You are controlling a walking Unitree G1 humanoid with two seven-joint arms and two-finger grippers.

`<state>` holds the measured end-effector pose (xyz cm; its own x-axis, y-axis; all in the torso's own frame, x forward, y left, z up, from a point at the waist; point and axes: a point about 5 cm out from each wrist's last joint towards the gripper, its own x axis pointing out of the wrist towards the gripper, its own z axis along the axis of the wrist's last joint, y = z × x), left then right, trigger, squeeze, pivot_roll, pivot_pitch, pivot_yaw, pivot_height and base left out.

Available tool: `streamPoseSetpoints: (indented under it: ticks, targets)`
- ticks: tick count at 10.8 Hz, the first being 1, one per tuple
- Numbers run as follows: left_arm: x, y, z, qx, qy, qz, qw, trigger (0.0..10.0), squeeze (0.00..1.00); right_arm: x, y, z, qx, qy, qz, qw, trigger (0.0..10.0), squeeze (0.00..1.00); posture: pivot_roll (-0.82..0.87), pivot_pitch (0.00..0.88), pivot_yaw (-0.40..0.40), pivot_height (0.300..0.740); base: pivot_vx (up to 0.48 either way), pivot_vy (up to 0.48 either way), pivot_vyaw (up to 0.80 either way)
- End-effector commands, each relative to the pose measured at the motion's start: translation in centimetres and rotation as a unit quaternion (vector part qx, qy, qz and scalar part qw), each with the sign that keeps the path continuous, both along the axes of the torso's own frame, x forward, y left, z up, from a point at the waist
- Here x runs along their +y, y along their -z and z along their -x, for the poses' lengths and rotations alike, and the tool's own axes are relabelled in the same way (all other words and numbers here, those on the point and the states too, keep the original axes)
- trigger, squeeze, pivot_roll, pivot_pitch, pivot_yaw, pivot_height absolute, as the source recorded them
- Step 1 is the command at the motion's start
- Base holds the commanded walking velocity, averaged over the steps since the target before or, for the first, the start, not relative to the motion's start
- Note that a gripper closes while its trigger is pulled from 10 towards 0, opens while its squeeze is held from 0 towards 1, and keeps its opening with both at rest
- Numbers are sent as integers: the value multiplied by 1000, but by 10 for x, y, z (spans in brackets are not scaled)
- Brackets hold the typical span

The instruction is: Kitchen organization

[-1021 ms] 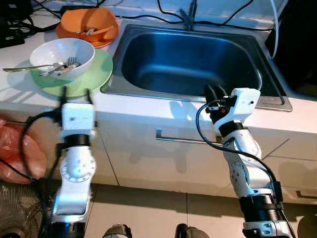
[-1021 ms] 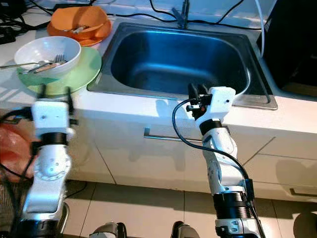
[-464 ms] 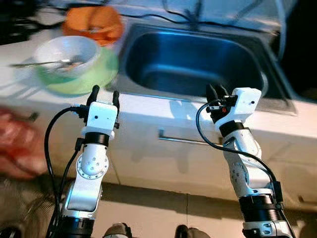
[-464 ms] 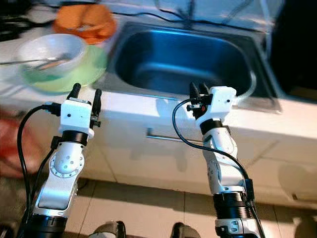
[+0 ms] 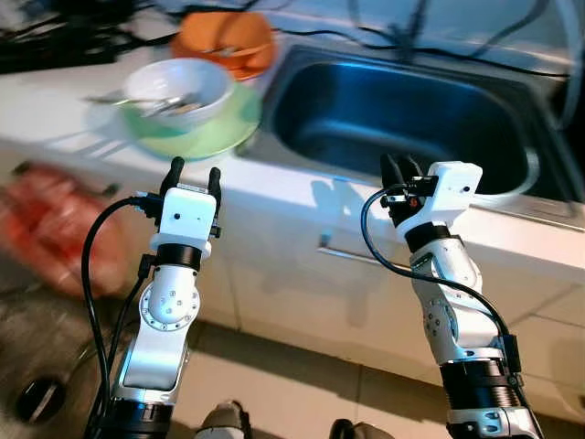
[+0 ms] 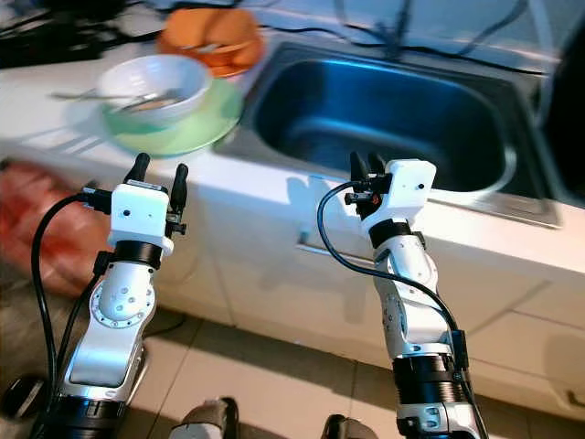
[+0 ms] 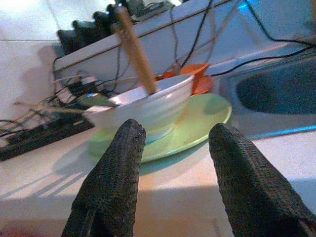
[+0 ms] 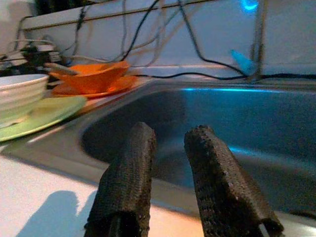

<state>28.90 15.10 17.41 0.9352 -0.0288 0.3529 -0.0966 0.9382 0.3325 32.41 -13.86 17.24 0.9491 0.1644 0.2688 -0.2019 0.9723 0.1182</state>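
Camera shifted; white countertop (image 5: 64,119) now further right in view.

On the white counter (image 5: 82,114) there is one white ribbed ceramic bowl (image 5: 178,87), one pale green round plate (image 5: 206,133) under it, and one orange bowl (image 5: 224,37) on one orange plate (image 5: 239,66). One stainless steel sink basin (image 5: 402,128) is set into the counter. Two black-fingered tools: the left (image 5: 193,174) and the right (image 5: 400,170).

A white counter (image 5: 82,110) with white cabinet fronts (image 5: 274,274) and a metal bar handle (image 5: 352,259) stands over a pale tiled floor (image 5: 274,384); black cables (image 8: 148,19) cross the wall.
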Motion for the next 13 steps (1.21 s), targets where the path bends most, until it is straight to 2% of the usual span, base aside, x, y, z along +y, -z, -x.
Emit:
streamPoseSetpoints:
  ticks: [1,3,13]
  targets:
    - [-2,1,1,3,10,-2,1000,10000,0,-5,3,1,4,12,-2,1000,10000,0,44,136,-10,740,0,0,575]
    - [-3,2,1,5,12,-2,1000,10000,0,-5,3,1,4,13,-3,1000,10000,0,44,135,-10,740,0,0,578]
    - [-4,4,0,13,13,2,1000,10000,0,-6,5,-2,13,25,-1,1000,10000,0,43,132,-14,740,0,0,0]
